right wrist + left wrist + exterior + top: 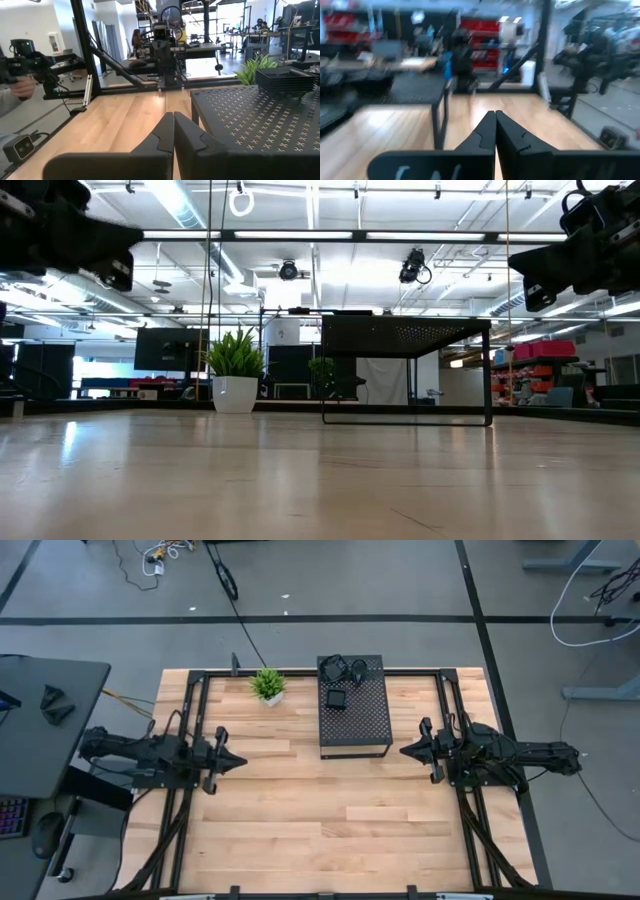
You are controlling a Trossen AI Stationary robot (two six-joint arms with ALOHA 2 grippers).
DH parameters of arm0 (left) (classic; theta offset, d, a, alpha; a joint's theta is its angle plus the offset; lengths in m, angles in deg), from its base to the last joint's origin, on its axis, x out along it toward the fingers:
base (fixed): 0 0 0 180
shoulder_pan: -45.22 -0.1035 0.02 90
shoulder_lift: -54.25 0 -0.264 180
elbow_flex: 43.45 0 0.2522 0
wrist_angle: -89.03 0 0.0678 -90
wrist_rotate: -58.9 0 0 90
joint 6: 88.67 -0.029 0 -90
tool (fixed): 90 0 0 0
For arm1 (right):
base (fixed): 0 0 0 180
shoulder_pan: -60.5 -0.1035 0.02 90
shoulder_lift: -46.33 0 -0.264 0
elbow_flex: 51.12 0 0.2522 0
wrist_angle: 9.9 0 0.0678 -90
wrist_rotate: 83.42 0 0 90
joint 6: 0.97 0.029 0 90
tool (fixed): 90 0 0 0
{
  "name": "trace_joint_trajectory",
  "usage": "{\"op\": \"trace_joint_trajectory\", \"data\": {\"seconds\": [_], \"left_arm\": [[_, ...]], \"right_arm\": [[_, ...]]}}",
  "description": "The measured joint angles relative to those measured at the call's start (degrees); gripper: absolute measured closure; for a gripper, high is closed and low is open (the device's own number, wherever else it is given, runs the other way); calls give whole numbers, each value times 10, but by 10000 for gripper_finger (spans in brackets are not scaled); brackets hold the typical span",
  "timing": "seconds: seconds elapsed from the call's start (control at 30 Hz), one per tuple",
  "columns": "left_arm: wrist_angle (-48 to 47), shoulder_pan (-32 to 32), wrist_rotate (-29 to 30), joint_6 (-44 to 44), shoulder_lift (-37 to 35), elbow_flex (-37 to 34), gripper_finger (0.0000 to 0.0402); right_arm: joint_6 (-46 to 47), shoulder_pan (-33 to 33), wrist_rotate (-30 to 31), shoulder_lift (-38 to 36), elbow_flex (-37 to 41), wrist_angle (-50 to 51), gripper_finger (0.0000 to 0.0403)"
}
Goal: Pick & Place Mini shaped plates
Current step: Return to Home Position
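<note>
Plates (338,699) sit stacked on the shelf (368,715) ahead of the right gripper (404,751). It and the left gripper (241,762) are far apart, with wide table (300,830) between them.

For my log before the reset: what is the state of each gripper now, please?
Left gripper: closed, holding nothing.
Right gripper: closed, holding nothing.

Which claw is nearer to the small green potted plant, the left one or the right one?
Left. The left claw is on the potted plant's side of the black perforated shelf; the right claw is on the shelf's other side, farther off.
</note>
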State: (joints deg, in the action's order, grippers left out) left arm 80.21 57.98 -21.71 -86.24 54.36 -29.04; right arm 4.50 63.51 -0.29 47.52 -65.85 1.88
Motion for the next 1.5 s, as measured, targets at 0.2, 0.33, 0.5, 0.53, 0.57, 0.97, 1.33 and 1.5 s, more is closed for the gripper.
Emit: {"op": "trace_joint_trajectory", "data": {"seconds": [0.2, 0.33, 0.5, 0.53, 0.57, 0.97, 1.33, 1.5], "left_arm": [[39, -23, -67, -35, -1, -1, 399], [37, -54, -73, -62, 0, -1, 397], [28, -119, -119, -50, 0, -2, 399], [24, -130, -131, -44, 0, -2, 398], [20, -138, -142, -39, 0, -2, 396], [-26, -155, -65, -2, 3, -2, 387], [-19, -155, -54, 33, 3, -2, 377], [-16, -155, -54, 34, 3, -2, 376]], "right_arm": [[0, 0, 0, 0, 0, 0, 395], [0, 0, 0, 0, 0, -1, 395], [0, 0, 0, 0, 0, -2, 395], [0, 0, 0, 0, 0, -2, 395], [0, 0, 0, 0, 0, -2, 395], [0, 0, 0, 0, 0, -2, 395], [0, 0, 0, 0, 0, -2, 395], [0, -9, 1, -4, 0, 1, 395]]}}
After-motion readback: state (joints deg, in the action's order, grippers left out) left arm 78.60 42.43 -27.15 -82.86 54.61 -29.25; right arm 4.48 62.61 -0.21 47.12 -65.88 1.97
